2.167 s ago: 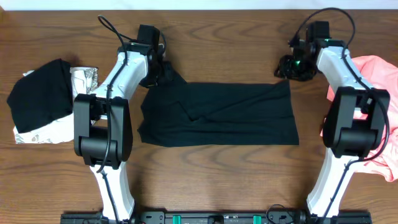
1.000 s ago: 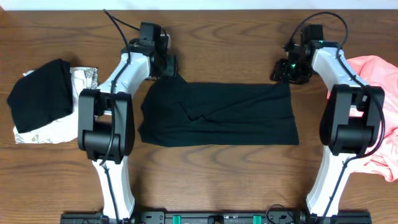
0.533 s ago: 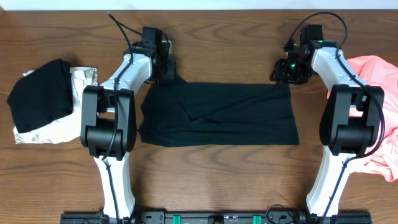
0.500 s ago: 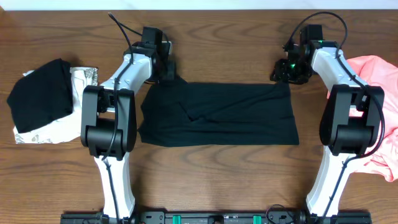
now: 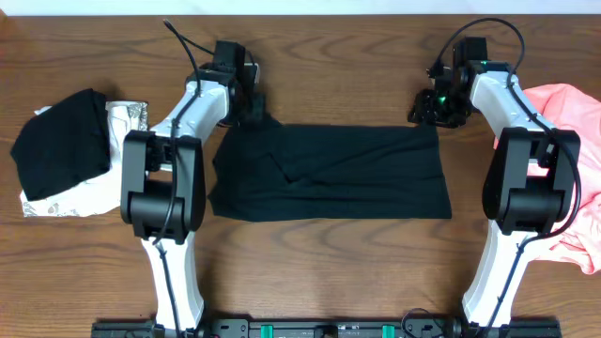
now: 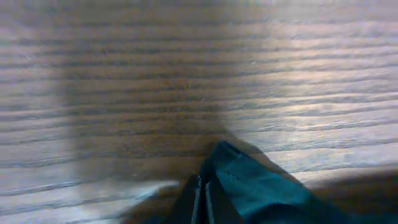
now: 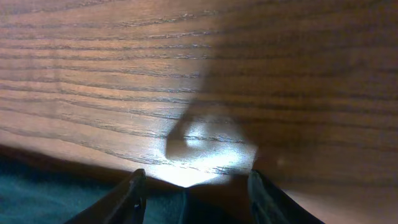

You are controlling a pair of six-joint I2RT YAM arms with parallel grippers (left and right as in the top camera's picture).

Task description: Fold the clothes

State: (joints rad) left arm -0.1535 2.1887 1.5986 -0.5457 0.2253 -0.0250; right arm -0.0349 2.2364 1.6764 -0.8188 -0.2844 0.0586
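Note:
A plain black T-shirt (image 5: pixel 329 174) lies folded into a long flat band across the middle of the table. My left gripper (image 5: pixel 252 109) is at its far left corner. In the left wrist view the fingertips (image 6: pixel 202 198) are pressed together, and a peak of dark fabric (image 6: pixel 255 186) rises beside them, pinched at its edge. My right gripper (image 5: pixel 435 109) hovers at the far right corner. Its jaws stand apart in the right wrist view (image 7: pixel 196 200), with the shirt's corner (image 7: pixel 74 202) low between them and nothing gripped.
A second black garment (image 5: pixel 58 143) sits on a white-grey patterned one (image 5: pixel 117 117) at the left edge. A salmon-pink garment (image 5: pixel 575 105) is heaped at the right edge, behind the right arm. Bare wood surrounds the shirt.
My left gripper has closed on the shirt's far left corner, which now peaks up toward it. The right gripper has stayed in place, still open.

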